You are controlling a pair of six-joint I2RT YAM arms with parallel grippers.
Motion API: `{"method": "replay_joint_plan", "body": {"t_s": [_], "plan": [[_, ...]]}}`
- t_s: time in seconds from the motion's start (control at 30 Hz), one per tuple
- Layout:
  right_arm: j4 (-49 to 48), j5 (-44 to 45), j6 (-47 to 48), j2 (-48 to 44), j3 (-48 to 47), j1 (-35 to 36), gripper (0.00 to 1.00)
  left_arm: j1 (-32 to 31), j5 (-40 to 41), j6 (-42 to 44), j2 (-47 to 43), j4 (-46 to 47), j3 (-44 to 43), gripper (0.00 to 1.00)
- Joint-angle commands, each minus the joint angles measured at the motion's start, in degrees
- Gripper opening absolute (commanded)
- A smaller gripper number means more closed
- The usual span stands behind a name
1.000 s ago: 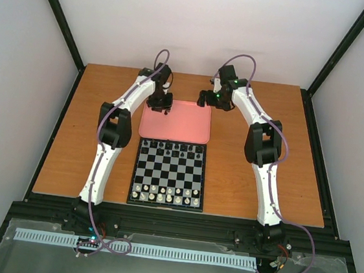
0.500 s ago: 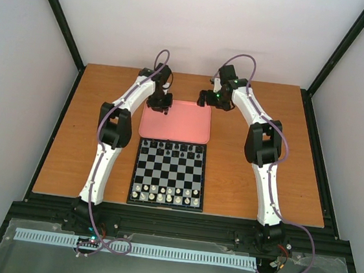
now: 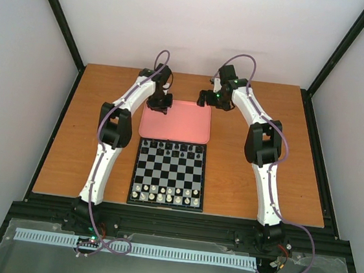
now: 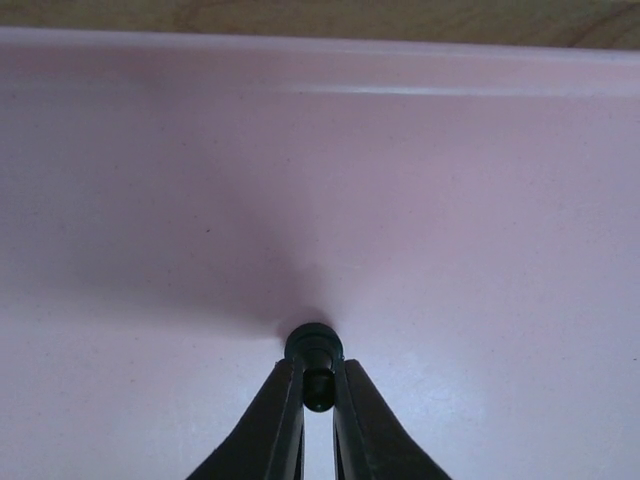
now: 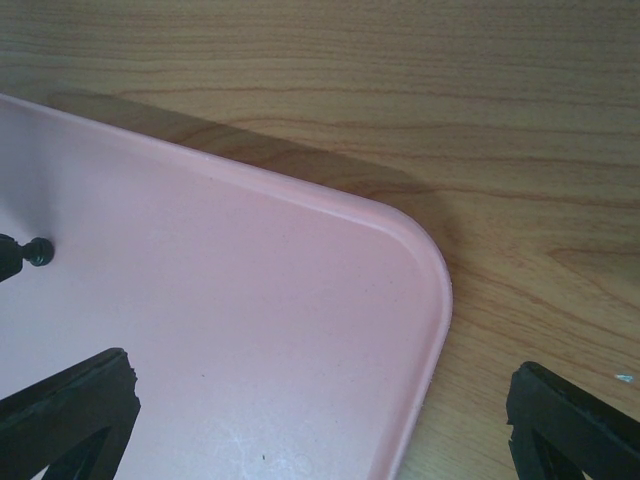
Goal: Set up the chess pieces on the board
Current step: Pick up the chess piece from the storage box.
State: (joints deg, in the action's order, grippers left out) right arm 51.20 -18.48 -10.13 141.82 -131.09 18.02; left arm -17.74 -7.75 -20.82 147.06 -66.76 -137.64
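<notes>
My left gripper (image 3: 161, 107) is over the far left part of the pink tray (image 3: 186, 132). In the left wrist view it (image 4: 318, 388) is shut on a small black chess piece (image 4: 315, 345), whose round base pokes out past the fingertips, close to the tray floor. The board (image 3: 164, 206) lies just in front of the tray. Black pieces (image 3: 171, 148) stand on its far rows and white pieces (image 3: 166, 195) on its near rows. My right gripper (image 3: 203, 99) is open and empty above the tray's far right corner (image 5: 425, 260), fingers (image 5: 70, 420) wide apart.
A small black piece end (image 5: 38, 252) shows at the left edge of the right wrist view, over the tray. Bare wooden table (image 3: 262, 177) lies on both sides of the board and tray. Black frame rails run along the table edges.
My left gripper has stayed in place and closed with the piece in it. The right arm has not moved.
</notes>
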Motion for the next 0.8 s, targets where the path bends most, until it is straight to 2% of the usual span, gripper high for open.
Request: {"method": "replay_joint_plan", "body": {"t_s": [0.0, 0.17, 0.37, 0.53, 0.77], "plan": [[0.3, -0.2, 0.0, 0.7, -1.3, -0.2, 1.00, 0.2, 0.3, 0.0, 1.2, 0.0, -2.5, 0.09], [0.3, -0.2, -0.1, 0.6, -1.3, -0.2, 1.00, 0.1, 3.1, 0.9, -1.3, -1.6, -2.4, 0.08], [0.3, -0.3, -0.2, 0.6, -1.2, -0.2, 1.00, 0.2, 7.7, 1.5, -11.6, -1.9, 3.1, 0.07], [0.3, -0.3, -0.2, 0.6, -1.1, -0.2, 1.00, 0.2, 7.3, 0.3, -23.1, -1.2, 13.4, 0.08], [0.2, 0.3, 0.0, 0.4, -0.6, 0.0, 1.00, -0.5, 2.4, -1.8, -41.4, 1.0, 35.6, 0.07]]}}
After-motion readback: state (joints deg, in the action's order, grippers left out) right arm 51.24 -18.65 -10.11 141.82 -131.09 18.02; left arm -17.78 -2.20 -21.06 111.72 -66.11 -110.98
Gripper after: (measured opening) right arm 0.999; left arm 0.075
